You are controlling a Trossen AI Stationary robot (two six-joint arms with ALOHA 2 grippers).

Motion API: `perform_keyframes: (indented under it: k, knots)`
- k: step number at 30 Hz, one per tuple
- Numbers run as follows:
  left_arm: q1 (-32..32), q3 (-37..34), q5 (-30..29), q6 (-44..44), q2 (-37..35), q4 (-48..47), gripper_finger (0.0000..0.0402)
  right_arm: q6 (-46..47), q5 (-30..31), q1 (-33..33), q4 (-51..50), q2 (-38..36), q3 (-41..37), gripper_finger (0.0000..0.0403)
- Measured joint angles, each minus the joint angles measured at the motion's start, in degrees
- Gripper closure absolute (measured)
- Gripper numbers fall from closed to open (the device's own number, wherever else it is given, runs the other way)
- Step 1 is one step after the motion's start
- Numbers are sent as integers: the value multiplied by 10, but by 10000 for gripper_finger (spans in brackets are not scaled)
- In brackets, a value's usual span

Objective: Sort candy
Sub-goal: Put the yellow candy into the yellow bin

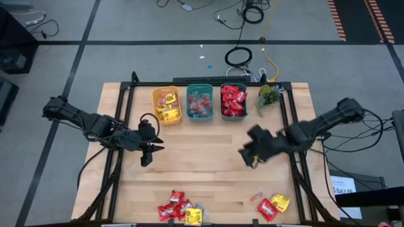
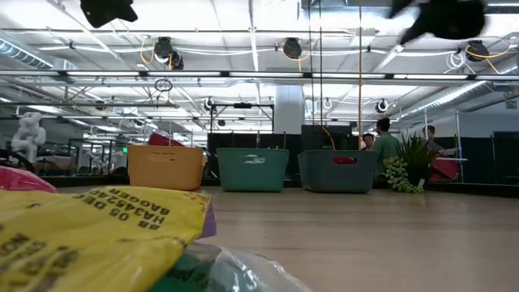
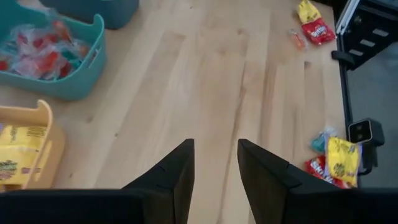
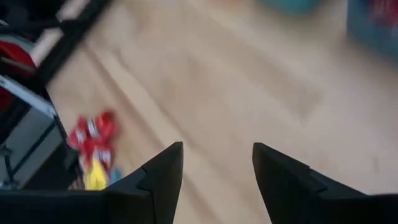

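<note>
right hand (image 1: 250,153) empty, fingers apart, over bare counter (image 1: 208,151) at about 3 o'clock; left hand (image 1: 149,150) parted and empty at 9.
loose candy (image 1: 180,209) lies at 6 o'clock, more (image 1: 273,205) near 5 (light, crinkly, slippery); likely best pinched across one packet's flat middle.

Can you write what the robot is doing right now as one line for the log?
left gripper: open, empty, above bare table | right gripper: open, empty, mid-table | loose candy: near edge | bins: part-filled
</note>
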Motion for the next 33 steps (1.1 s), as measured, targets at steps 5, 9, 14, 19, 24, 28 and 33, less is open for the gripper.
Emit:
perform_keyframes:
  k: [5,9,14,19,24,28,33]
  knots:
    - [-1,0,1,-41,29,18,269,167,-25,114,-99,11,-4,237]
    - [-6,0,4,-61,57,24,269,287,-57,184,-146,36,-5,253]
    - [-17,0,18,-73,92,43,269,383,-107,252,-147,66,-5,258]
    - [-29,0,19,-73,118,59,269,428,-163,303,-146,103,-5,259]
    - [-32,0,19,-87,129,80,269,440,-209,344,-131,149,-5,259]
    - [-32,0,19,-87,131,80,269,439,-214,368,-111,192,-5,259]
    - [-32,0,20,-87,130,80,269,438,-216,380,-108,242,-4,259]
